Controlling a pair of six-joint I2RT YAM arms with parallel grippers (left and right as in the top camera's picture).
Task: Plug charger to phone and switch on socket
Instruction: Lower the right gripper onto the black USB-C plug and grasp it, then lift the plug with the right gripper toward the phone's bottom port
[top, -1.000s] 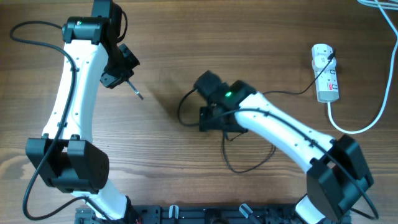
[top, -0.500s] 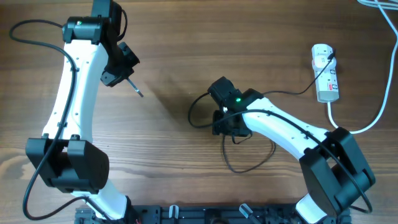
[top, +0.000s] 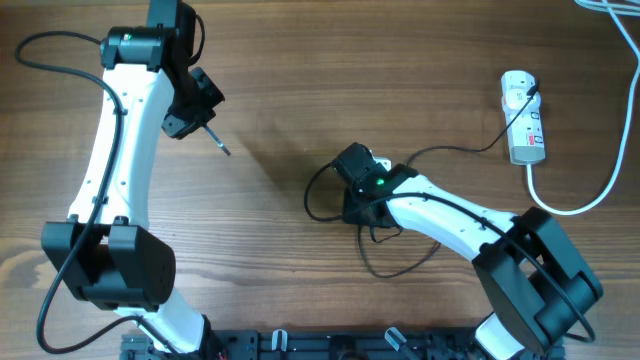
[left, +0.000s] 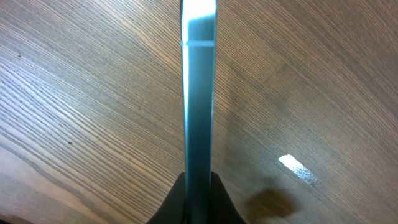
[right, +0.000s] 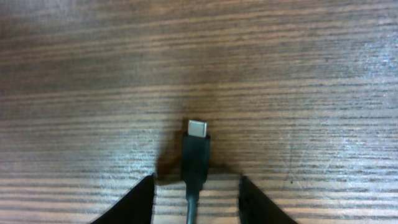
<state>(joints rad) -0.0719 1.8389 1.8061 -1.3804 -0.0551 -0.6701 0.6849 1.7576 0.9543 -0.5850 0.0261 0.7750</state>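
My left gripper (top: 203, 128) is shut on the phone (top: 218, 143) and holds it edge-on above the table at the back left. In the left wrist view the phone's cyan-blue edge (left: 199, 93) rises straight up from my shut fingers (left: 199, 194). My right gripper (top: 352, 165) is at the table's middle, low over the charger (top: 312, 195), a thin black cable. In the right wrist view the fingers (right: 196, 200) are open either side of the cable, with the connector tip (right: 198, 144) lying on the wood just ahead of them. The socket (top: 524, 130) lies at the far right with the black plug (top: 533, 93) in it.
The socket's white lead (top: 590, 200) curves along the right edge, and another white cable (top: 610, 12) shows at the top right corner. The charger's slack loops in front of my right arm (top: 400, 262). The table is bare wood elsewhere.
My right gripper has moved right and slightly toward the front, and the cable loop has stayed in place. My left arm and the phone have not moved.
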